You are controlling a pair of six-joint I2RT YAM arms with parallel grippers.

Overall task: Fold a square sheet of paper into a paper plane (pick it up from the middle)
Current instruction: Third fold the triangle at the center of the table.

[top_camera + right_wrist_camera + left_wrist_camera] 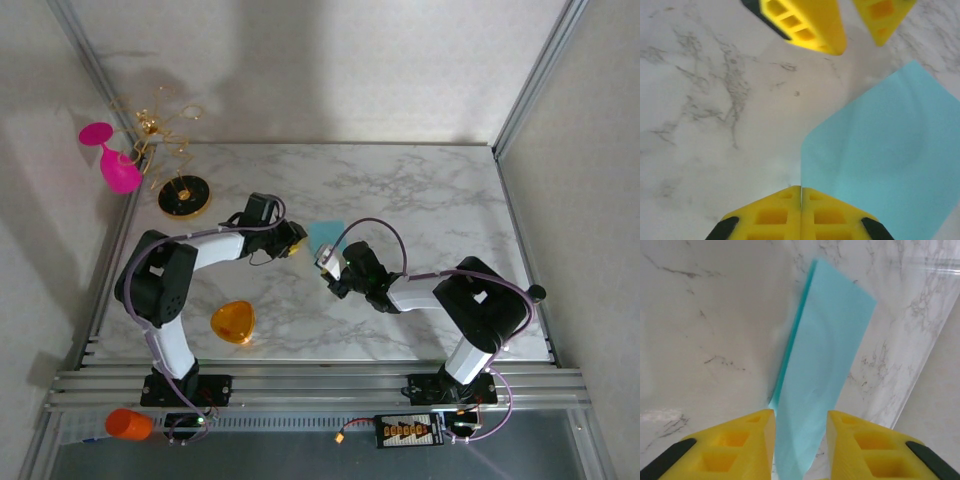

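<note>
Paper: teal, mid-table, between your two grippers | right gripper: you've got its fingers clenched on the paper's near edge | left gripper: fingers apart, released, paper running forward out of their gap

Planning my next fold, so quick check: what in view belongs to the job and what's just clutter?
Job: sheet, left fingers, right fingers.
Lying about: pink glass, wire stand, orange piece, orange cup.
</note>
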